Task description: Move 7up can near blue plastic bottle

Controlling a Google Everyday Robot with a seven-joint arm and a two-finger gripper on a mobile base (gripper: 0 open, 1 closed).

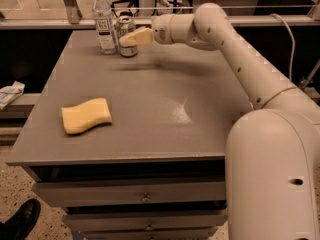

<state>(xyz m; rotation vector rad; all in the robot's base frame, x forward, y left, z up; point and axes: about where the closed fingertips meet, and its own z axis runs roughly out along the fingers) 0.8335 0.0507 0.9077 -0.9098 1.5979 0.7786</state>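
My gripper [125, 38] lies across the front of the 7up can [128, 50] at the far end of the table [165, 109]. It hides a band across the can's middle. I cannot tell whether I am gripping the can or only lying against it. The can's printing is too small to read. So is the dark print on the blue plastic bottle [104, 28], just left of my gripper. Down to the right of my gripper, my arm [275, 179] is cut off by the right and bottom edges. Far down to the left, a black shoe [21, 223] is cut off at the corner. A white thing [10, 93] is cut off by the left edge, and I cannot tell what it is.
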